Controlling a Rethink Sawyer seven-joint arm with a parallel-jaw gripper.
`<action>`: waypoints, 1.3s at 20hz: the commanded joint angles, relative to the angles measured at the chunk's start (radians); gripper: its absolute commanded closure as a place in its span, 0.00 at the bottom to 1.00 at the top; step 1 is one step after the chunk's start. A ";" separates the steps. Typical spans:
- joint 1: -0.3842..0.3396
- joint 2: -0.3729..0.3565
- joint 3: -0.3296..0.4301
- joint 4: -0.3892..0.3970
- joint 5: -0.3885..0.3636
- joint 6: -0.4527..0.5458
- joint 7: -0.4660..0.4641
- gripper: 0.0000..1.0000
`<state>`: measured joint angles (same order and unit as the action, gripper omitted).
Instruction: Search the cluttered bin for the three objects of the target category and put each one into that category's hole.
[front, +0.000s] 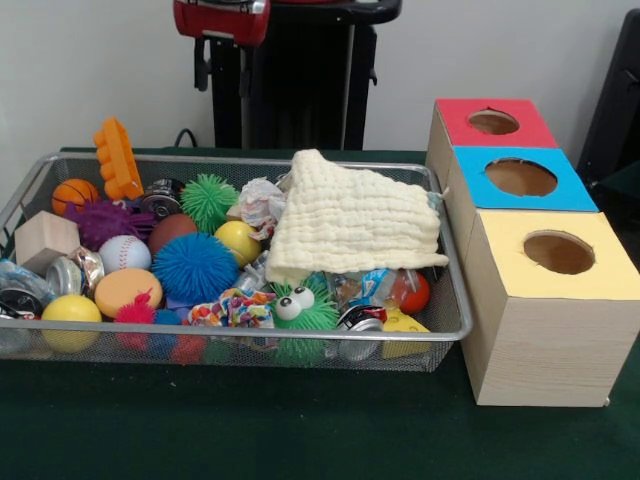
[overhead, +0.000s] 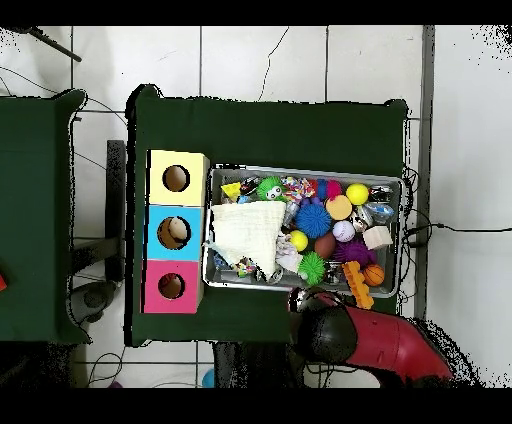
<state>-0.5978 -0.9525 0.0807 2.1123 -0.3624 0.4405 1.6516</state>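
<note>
The wire-mesh bin (front: 250, 160) stands on the green table, full of toys; it also shows in the overhead view (overhead: 300, 170). A cream cloth (front: 350, 220) covers its right part. The hole with the red surround (front: 493, 122) is at the far end of the wooden box; in the overhead view the red hole (overhead: 171, 286) is nearest the robot. My gripper (front: 222, 70) hangs open and empty behind the bin's far rim, above the table. In the overhead view the arm (overhead: 330, 332) hides it.
The bin holds a small basketball (front: 75, 193), a baseball (front: 124, 253), a yellow ball (front: 70, 310), a blue spiky ball (front: 195, 268), a green spiky ball (front: 208, 198), an orange toy (front: 117, 158), a wooden block (front: 45, 237) and cans. Blue hole (front: 521, 177) and yellow hole (front: 558, 252) lie nearer the camera.
</note>
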 joint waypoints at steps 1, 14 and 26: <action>-0.127 -0.033 0.141 0.092 0.006 -0.070 -0.035 0.00; -0.118 -0.007 0.153 0.048 -0.014 -0.051 0.019 0.00; -0.039 0.136 0.116 -0.141 -0.012 -0.031 0.061 0.00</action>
<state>-0.6525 -0.9002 0.1350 2.1007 -0.3630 0.4309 1.6516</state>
